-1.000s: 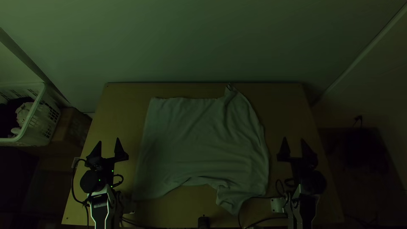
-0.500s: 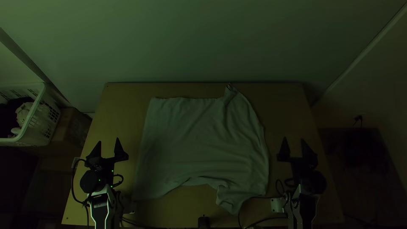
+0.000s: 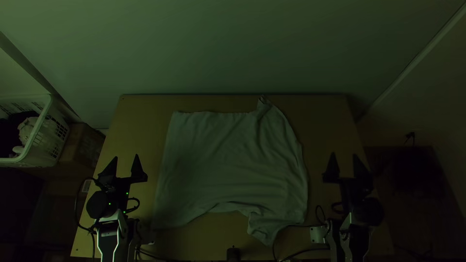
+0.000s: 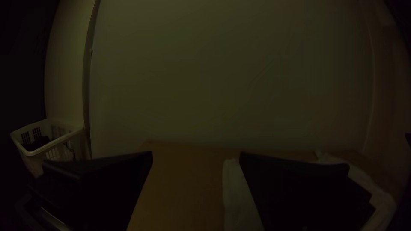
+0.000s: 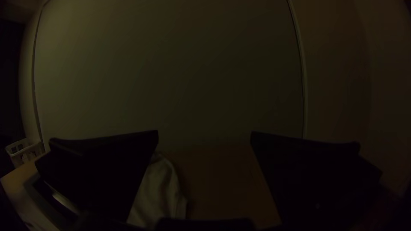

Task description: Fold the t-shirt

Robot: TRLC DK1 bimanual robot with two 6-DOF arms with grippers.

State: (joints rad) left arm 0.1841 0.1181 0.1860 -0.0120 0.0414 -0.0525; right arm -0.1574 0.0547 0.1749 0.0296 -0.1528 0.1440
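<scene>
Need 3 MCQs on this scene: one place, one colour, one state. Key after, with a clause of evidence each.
1. In the top view, where is the basket?
A) Right of the table
B) Left of the table
C) On the table

2. What colour are the fingers of the left end effector?
A) Black
B) White
C) Red

3. How does the shirt lie?
A) Folded into a small square
B) Bunched into a ball
C) Spread out, with creases

Key:
1 B: it stands off beyond the left edge of the table.
2 A: both fingers look dark black against the wood.
3 C: it covers much of the tabletop, creased towards its right side.
</scene>
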